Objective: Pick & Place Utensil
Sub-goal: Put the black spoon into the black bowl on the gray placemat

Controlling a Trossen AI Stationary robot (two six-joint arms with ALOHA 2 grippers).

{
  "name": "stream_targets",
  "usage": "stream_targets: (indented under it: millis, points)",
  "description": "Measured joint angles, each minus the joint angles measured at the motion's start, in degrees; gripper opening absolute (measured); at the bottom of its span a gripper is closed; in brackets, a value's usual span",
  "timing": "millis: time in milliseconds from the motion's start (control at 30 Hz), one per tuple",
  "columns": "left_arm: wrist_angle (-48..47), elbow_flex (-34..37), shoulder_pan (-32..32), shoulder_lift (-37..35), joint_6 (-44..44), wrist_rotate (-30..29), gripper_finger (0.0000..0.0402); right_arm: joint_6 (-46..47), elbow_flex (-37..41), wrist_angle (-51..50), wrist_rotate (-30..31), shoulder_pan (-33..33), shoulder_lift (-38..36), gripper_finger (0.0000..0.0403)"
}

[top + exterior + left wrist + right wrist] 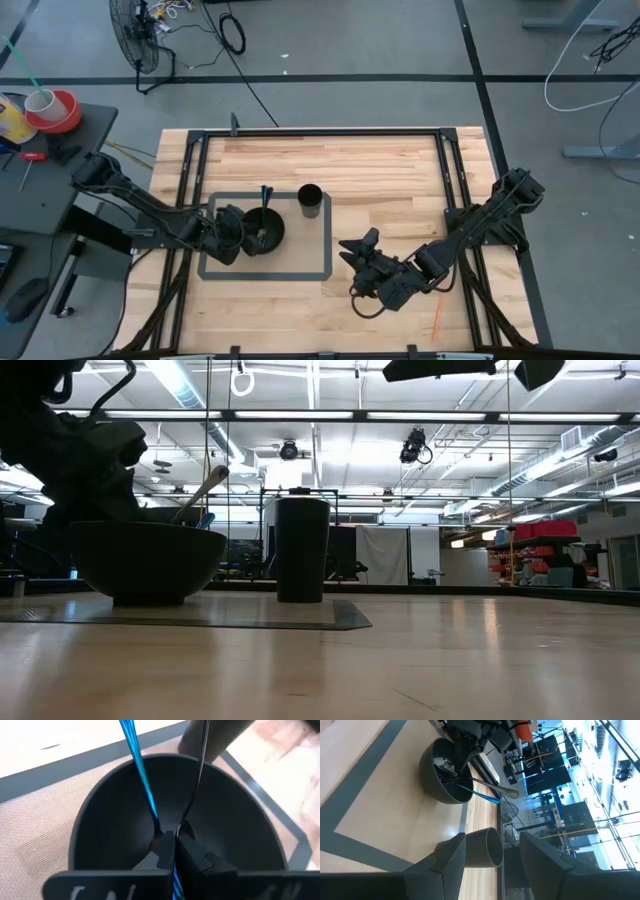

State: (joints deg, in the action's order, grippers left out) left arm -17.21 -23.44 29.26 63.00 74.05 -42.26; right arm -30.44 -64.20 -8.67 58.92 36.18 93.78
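A black bowl (268, 232) sits on the grey-bordered mat (318, 272). A blue utensil (141, 772) and a dark metal utensil (200, 775) stand slanted in it, their handles leaning out over the rim; both also show in the right wrist view, blue (482, 795) and metal (496, 788). A black cup (310, 200) stands upright beside the bowl. My left gripper (243, 235) reaches into the bowl and is shut there (173, 845). My right gripper (355, 252) is open and empty, just right of the mat, pointing at the cup (481, 849). My left gripper pinches the blue utensil's lower end (157, 822) between its two fingers, down in the bowl. The fingers come slanting down from the table's left over the bowl's rim. The utensil stands tilted, its handle rising out of the bowl. The metal utensil's lower end (183, 826) lies right beside one finger; whether they touch I cannot tell.
The table is bare wood to the right of and in front of the mat. An orange mark (437, 318) lies near the front right. A black metal frame (320, 131) runs along the table's far edge and sides.
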Motion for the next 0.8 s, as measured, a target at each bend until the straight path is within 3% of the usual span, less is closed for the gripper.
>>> stream_targets:
  millis: [800]
  points:
    - [1.01, 0.0, -2.14, 4.1, -2.7, 4.63, 0.0025, 1.51, 0.0, 0.13, -1.59, -1.29, 0.0, 0.019]
